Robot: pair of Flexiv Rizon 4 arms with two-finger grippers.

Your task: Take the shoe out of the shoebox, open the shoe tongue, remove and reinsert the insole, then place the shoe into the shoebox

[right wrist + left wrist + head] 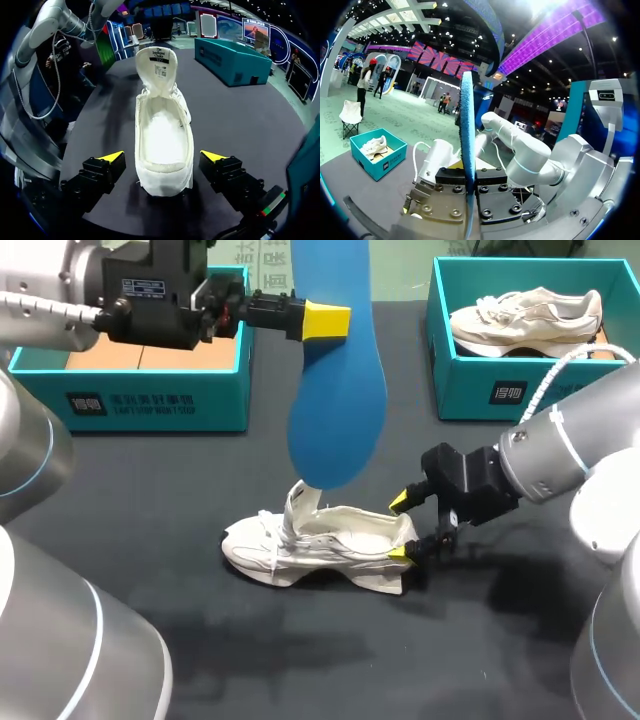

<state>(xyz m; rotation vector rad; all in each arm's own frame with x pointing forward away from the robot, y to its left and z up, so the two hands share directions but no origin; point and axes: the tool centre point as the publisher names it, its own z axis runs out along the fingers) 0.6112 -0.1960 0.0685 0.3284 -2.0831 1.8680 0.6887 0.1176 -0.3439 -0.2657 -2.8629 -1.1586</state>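
Observation:
A white shoe (pixel 320 550) lies on the dark table, toe toward the left, its tongue (pixel 156 65) pulled upright and its inside (pixel 164 135) bare. My right gripper (pixel 400 528) is open, one yellow tip on each side of the heel, with a gap on both sides in the right wrist view (pixel 162 157). Above the shoe hangs the blue insole (pixel 340 390), its lower end just over the tongue. My left gripper (pixel 325 320) is shut on the insole's upper part. In the left wrist view the insole (pixel 467 125) is edge-on between the jaws.
An open teal shoebox (pixel 130 405) with a bare cardboard floor stands at the back left. A second teal shoebox (pixel 500 390) at the back right holds another white shoe (pixel 525 320). Dark tabletop lies in front of the shoe.

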